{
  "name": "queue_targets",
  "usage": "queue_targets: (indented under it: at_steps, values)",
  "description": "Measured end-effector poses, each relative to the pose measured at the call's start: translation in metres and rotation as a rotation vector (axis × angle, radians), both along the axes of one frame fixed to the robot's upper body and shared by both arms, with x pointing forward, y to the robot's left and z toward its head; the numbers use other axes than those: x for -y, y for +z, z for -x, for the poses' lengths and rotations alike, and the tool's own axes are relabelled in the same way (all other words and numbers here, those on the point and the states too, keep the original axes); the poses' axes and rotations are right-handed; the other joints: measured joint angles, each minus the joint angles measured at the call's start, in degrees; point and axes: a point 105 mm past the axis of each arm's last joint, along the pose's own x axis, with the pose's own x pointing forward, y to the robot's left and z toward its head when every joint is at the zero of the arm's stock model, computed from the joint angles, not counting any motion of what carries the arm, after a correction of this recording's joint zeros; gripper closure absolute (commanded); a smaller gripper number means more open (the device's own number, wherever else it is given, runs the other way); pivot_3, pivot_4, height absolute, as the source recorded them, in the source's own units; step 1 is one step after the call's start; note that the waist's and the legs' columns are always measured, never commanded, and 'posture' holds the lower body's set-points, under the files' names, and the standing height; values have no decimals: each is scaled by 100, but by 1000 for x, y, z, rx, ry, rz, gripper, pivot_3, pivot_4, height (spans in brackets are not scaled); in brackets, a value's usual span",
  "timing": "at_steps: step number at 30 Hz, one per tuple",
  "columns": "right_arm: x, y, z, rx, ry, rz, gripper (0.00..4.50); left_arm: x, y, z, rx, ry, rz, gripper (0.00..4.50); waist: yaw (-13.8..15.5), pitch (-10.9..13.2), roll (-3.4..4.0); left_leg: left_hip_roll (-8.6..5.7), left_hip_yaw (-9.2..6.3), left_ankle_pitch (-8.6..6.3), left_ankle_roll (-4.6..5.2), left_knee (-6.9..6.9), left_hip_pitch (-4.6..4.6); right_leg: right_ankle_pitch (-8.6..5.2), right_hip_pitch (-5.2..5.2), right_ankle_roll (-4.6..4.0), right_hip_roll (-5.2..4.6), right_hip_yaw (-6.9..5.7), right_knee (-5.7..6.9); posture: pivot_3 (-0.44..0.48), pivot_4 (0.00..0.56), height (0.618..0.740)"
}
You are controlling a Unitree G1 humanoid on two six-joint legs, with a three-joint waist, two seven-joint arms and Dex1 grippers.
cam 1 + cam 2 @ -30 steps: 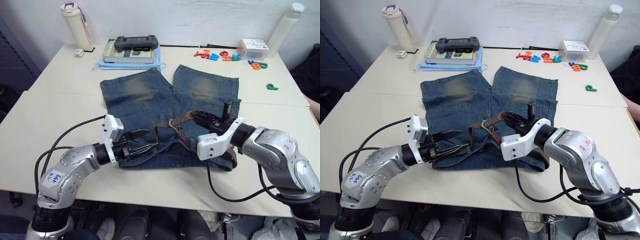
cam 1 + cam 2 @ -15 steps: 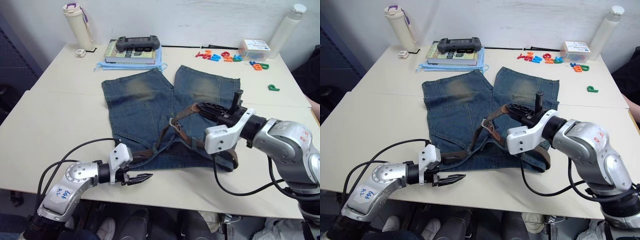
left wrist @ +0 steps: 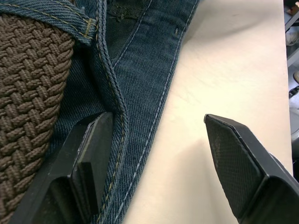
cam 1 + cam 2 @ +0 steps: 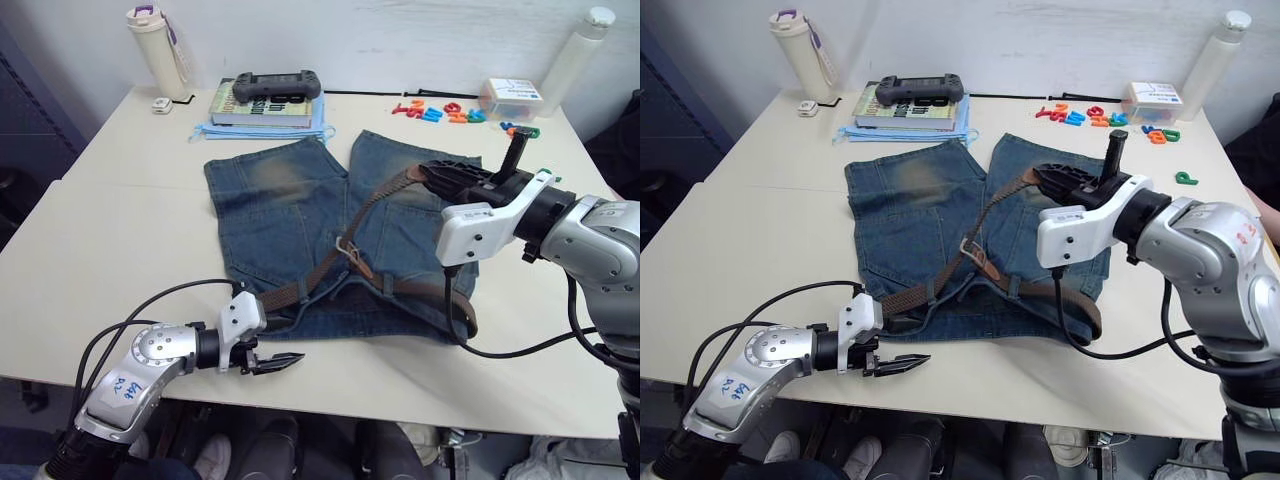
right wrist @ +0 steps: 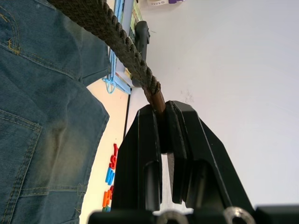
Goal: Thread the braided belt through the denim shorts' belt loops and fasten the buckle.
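— Since a moment ago, our right gripper (image 4: pixel 1042 178) has carried the braided belt (image 4: pixel 985 222) up and to the far right, drawing it taut over the denim shorts (image 4: pixel 910 215).

— Clamped on the tan tip?

— Yes. Our left gripper (image 4: pixel 280 362) has pulled back to the near hem (fingers spread, one on denim). The buckle (image 4: pixel 345 247) hangs mid-strap above the shorts.

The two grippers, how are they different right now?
The right gripper is shut on the braided belt, lifted over the denim shorts; the left gripper is open, holding nothing. The right is up high; the left sits low at the shorts' near edge. Both have black fingers.
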Motion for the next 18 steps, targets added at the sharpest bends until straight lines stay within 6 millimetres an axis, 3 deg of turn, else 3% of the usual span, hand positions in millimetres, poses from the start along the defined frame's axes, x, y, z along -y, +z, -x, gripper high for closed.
queue_targets:
  at_steps: [7,11,18]
  values:
    - [-3,1,1,-5,14,-14,4500,4,9,-1,-24,6,96,1074,1,1,0,0,0,0,0,0,-4,0,-4,0,0,-1,1,0,150,667]
    - [-6,2,1,0,17,-14,4500,6,38,4,-68,-32,224,1074,-5,2,-1,1,-1,1,-1,0,-8,0,-8,0,0,-1,0,0,150,667]
    - [-15,-17,-1,-37,28,50,4500,13,97,1,-30,-67,373,1074,-4,2,-2,0,-1,2,-3,0,-7,0,-8,0,1,-1,2,0,150,667]
